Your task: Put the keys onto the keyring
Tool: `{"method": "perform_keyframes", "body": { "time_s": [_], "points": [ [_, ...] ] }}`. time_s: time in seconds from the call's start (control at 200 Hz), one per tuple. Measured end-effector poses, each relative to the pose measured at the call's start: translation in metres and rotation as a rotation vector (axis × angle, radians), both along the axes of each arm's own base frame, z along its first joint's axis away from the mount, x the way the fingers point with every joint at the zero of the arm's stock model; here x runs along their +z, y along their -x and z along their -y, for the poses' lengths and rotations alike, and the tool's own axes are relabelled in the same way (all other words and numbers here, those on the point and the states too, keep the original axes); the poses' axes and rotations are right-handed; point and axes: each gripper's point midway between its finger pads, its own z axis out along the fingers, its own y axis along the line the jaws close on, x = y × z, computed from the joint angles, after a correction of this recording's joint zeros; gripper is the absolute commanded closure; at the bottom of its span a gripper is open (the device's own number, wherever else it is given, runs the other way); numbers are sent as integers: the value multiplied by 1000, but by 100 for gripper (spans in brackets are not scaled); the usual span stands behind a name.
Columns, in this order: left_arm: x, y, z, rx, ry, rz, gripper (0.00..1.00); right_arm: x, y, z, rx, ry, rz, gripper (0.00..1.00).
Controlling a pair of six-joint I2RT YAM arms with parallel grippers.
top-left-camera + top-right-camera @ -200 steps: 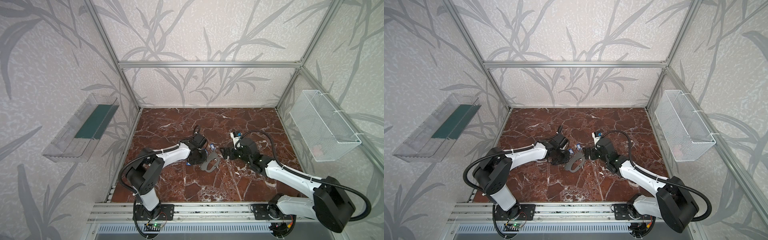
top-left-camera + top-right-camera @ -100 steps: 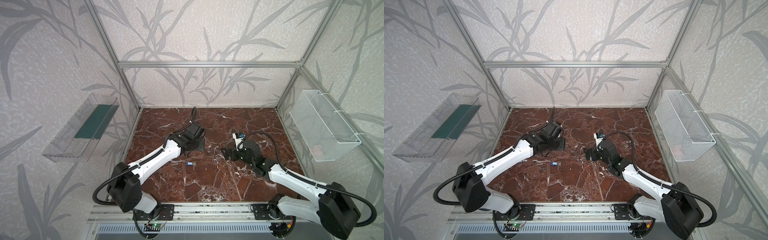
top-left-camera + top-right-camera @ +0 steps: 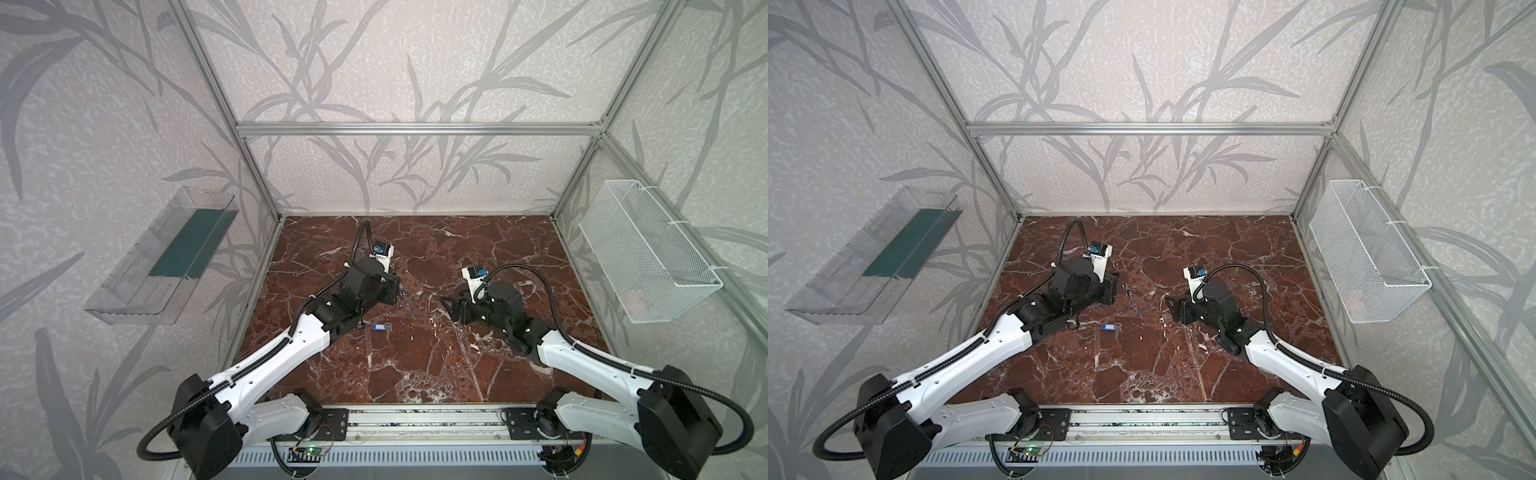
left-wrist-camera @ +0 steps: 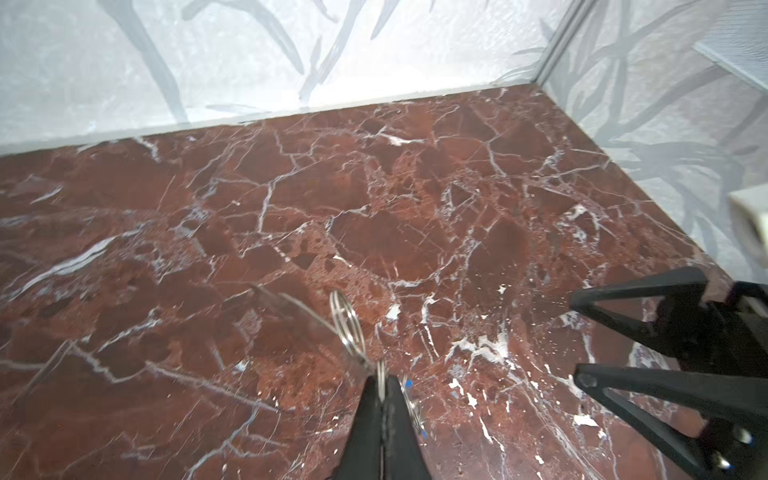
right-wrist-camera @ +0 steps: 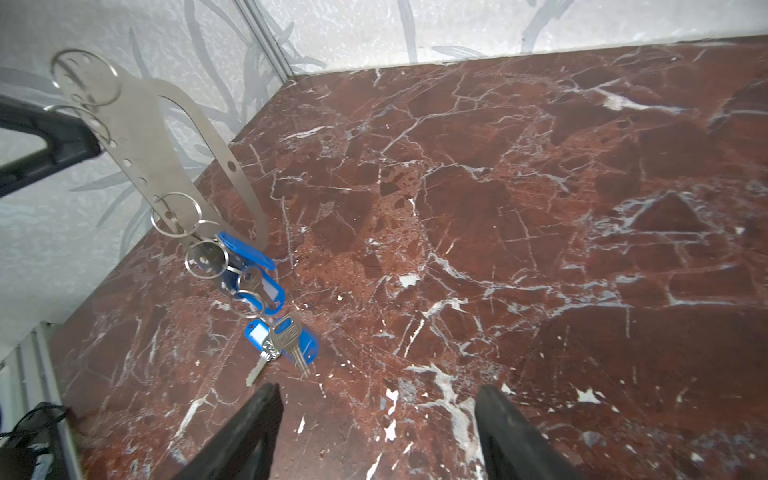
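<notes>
Steel keyring (image 5: 141, 137) is pinched in the left gripper (image 4: 384, 395), keys (image 5: 253, 286) dangling. Right gripper (image 5: 376, 390) is empty, jaws apart; I'd square it over the loose key (image 3: 381, 328) at its 8 o'clock.

Marble tabletop (image 3: 415, 370) — wire basket (image 3: 642, 253)

keyring (image 4: 291, 302) blurred, right hand (image 5: 378, 388) cut off

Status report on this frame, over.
Left gripper shut on keyring, tagged keys dangling from it. Right gripper open, empty, short of the keys. One loose key on the marble floor between the arms.
</notes>
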Motion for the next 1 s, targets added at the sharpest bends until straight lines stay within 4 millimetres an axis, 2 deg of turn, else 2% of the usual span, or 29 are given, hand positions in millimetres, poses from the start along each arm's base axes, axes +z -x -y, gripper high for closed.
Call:
{"method": "perform_keyframes", "body": {
  "time_s": [0.325, 0.655, 0.875, 1.0],
  "points": [
    [20, 14, 35, -205, 101, 36, 100, 44, 11, -31, 162, -120, 68, 51],
    [29, 27, 54, -330, 173, 33, 100, 79, 33, -45, 295, -208, 146, 53],
    [26, 33, 61, -375, 193, 3, 100, 84, 51, -64, 377, -185, 186, 57],
    [26, 37, 64, -395, 206, -11, 100, 88, 49, -70, 376, -167, 217, 60]
  ]
}}
